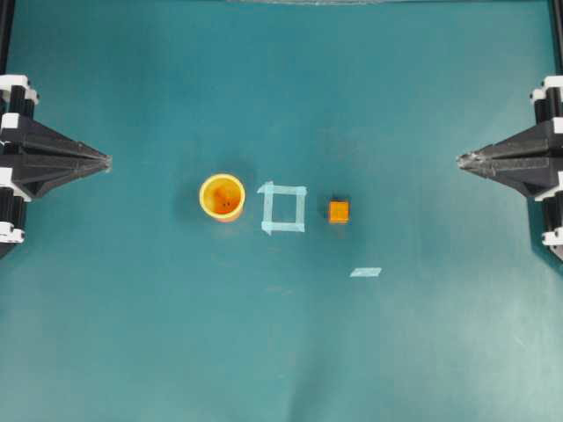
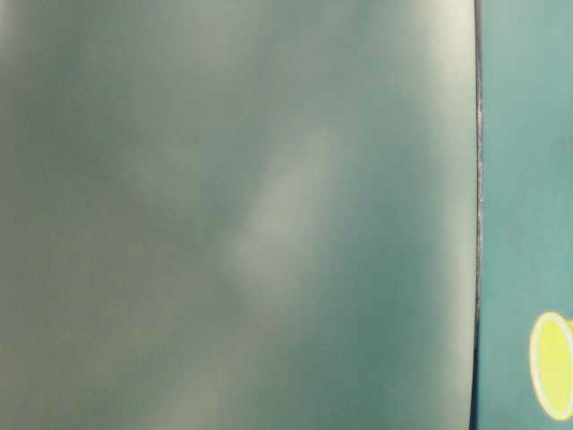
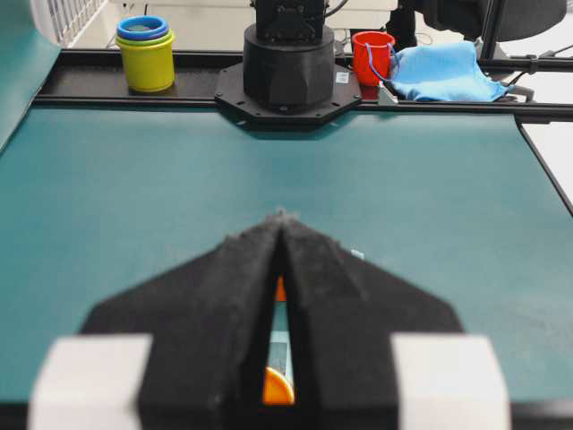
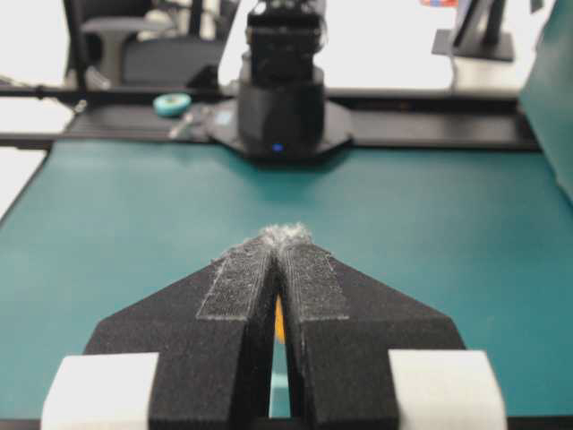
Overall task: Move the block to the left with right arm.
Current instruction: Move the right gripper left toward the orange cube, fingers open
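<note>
Orange, the small cube block (image 1: 339, 212) sits right of a pale tape square outline (image 1: 283, 208). Far right, the black right gripper (image 1: 461, 160) has its fingers pressed together, holding nothing. Far left, the black left gripper (image 1: 107, 161) is likewise closed and empty.

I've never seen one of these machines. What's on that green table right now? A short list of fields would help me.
surface: teal table
block: small orange cube, just right of the tape square, untouched
tape square: pale outline between cup and block
cup: round orange-yellow cup, left of the square, upright
loose tape strip, nearer the bottom of the overhead view than the block
left gripper: at the left edge, jaws shut, empty
right gripper: at the right edge, jaws shut, empty, far from the block
</note>
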